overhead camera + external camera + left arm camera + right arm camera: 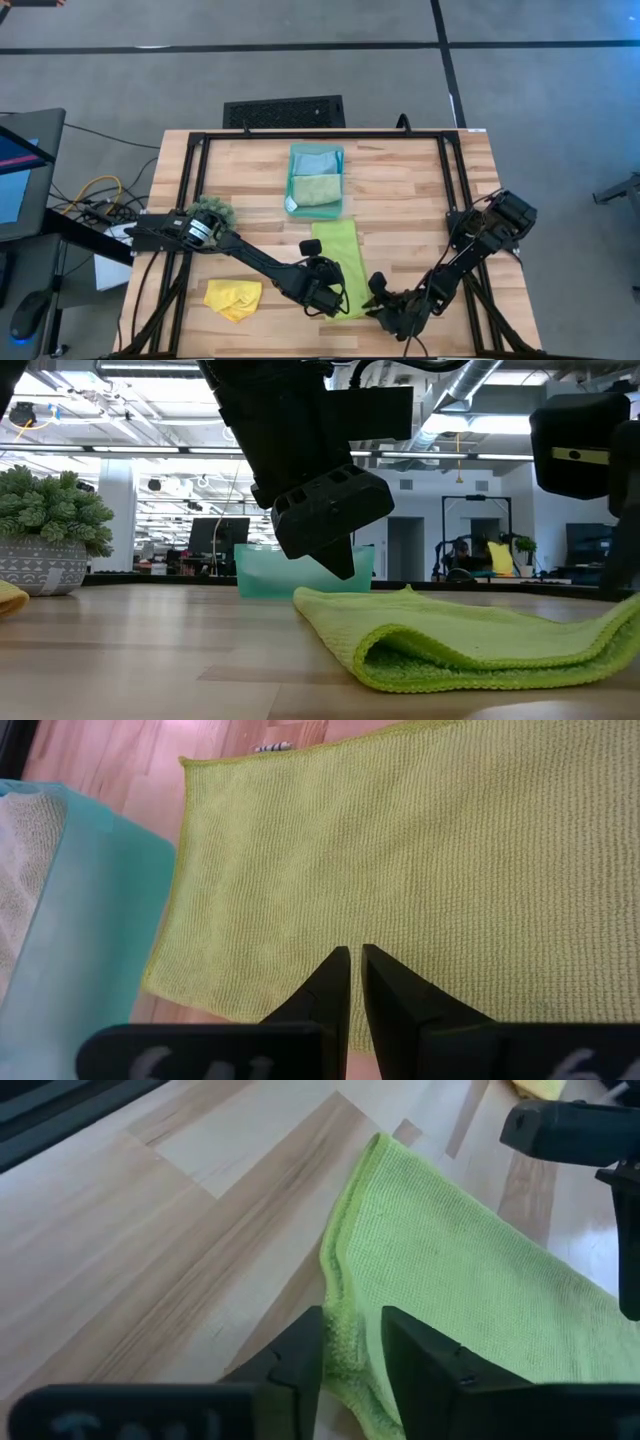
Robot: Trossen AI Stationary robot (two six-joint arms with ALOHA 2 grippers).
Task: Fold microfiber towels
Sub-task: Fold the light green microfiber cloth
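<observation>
The lime green towel (470,645) is lying nearest the low camera, folded over on itself, its rounded fold facing forward on the wooden table (150,660). Only this level view is showing the doubled layers; from above the cloth is reading as one flat strip (340,265) running from the table's front edge toward the teal tray (340,160).

The right gripper (352,1345) is sitting at the towel's front corner, and its wrist view is showing what the overhead hides: the jaws are standing a little apart with the towel's bunched edge between them, though whether they are pinching it is not clear. The left gripper (355,985) is hovering over the towel's middle, its jaws nearly pressed together with only a thin slit between them and nothing held; in the low view its dark head is hanging just above the cloth.

A yellow towel (233,298) is lying crumpled near the front left. Farther back, the tray is holding a pale sage green towel (318,190) and a light blue towel (313,160). A potted plant (50,525) is standing at the left.
</observation>
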